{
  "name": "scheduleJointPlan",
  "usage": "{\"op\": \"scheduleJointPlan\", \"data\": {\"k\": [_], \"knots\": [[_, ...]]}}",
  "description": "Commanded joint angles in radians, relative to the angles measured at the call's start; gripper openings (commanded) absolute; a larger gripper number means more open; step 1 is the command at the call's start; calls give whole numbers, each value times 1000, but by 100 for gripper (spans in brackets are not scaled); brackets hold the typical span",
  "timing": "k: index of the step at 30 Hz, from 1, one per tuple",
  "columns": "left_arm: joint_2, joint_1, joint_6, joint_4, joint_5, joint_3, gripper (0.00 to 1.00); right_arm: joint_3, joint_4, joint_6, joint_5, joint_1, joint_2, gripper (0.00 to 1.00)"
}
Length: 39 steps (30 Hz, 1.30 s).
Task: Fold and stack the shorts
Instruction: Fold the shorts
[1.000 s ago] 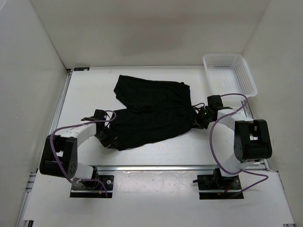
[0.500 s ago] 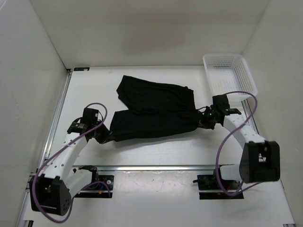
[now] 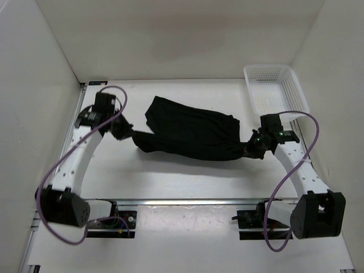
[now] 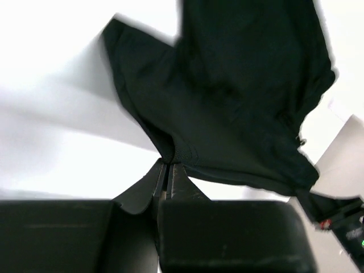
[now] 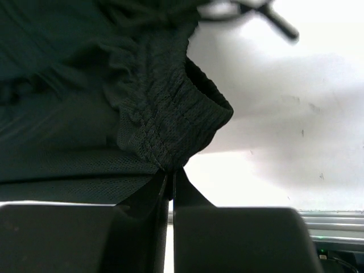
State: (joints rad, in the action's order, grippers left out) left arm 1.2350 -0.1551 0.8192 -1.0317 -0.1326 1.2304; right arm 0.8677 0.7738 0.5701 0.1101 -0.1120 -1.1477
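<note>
Between the two pincers: black shorts [image 3: 193, 133] were stretched along their near edge, with one end at each pincer.
Left pincer [image 3: 129, 135]: was closed tight on a thin edge of the shorts. In the left wrist view its fingers [image 4: 142, 193] met almost flush, with only a sliver of cloth between them.
Shorts from the left pincer: the cloth started right at the fingertips and fanned up and to the right. A loose corner stuck out to the upper left of the tips.
Right pincer [image 3: 251, 149]: was closed on the gathered, ribbed band of the shorts, with the fingertips pressed together around it.
Shorts from the right pincer: the ribbed band rose in a rolled fold straight above the tips. The rest of the cloth spread to the left of them.
Mid-span: couldn't tell whether the cloth touched the table [image 3: 170, 179] or hung just above it.
Basket [image 3: 300, 91]: white mesh, beyond the right pincer and slightly to its outer side, clear of both pincer and cloth.
Cables [image 3: 273, 182]: purple, one looped off each arm behind its pincer.
</note>
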Motion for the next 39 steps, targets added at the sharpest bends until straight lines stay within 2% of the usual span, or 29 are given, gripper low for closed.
{"op": "scheduleJointPlan", "data": {"k": [1,4,5,7,8,9,10,11,12,13,14,16,17,18,21,23,24,27,28,32,34,37,39], "knots": [[170,17,-93,33,111,252,10,155,4,-15,-96,8,-100,0],[383,38,-120,33,99,435,10,299,-27,-15,-115,8,-228,0],[443,38,-120,33,90,568,10,341,-27,-6,-115,8,-268,0],[636,63,-129,19,57,708,10,483,-38,-6,-125,8,-402,0],[702,63,-129,19,48,873,10,537,-38,-6,-125,8,-453,0],[844,63,-143,9,30,965,10,654,-38,-6,-125,8,-556,2],[922,74,-155,-2,5,1065,10,721,-38,-6,-125,8,-608,13],[1001,84,-178,-26,-27,1283,20,781,-38,-6,-125,8,-653,32],[1143,85,-178,-37,-86,1381,62,836,-38,-6,-115,-1,-690,73],[1196,97,-178,-37,-120,1458,76,926,-27,4,-115,-2,-743,85],[1227,106,-167,-37,-149,1521,85,950,-27,4,-115,-2,-753,91],[1188,106,-167,2,-151,1451,100,930,-27,4,-131,-21,-736,96],[1146,106,-181,37,-139,1381,100,903,-48,4,-144,-21,-719,96],[1105,106,-207,68,-124,1250,100,869,-57,-6,-171,-32,-680,96],[1000,106,-287,82,-81,1093,100,690,-99,-6,-181,-41,-594,87],[931,106,-308,71,-94,984,95,557,-110,13,-167,-41,-560,82],[913,106,-318,71,-105,883,87,521,-122,13,-158,-41,-535,80],[877,86,-331,71,-119,734,86,427,-160,45,-91,-32,-526,81],[877,72,-342,71,-143,709,90,418,-177,56,-69,-32,-526,87],[946,32,-342,81,-165,650,95,427,-219,91,-10,-23,-573,97],[969,23,-332,91,-154,641,92,444,-243,103,-10,-23,-604,97],[1006,23,-312,101,-136,632,79,485,-264,116,13,-23,-682,96],[1032,23,-311,110,-125,644,78,522,-265,116,13,-23,-747,93]]}}
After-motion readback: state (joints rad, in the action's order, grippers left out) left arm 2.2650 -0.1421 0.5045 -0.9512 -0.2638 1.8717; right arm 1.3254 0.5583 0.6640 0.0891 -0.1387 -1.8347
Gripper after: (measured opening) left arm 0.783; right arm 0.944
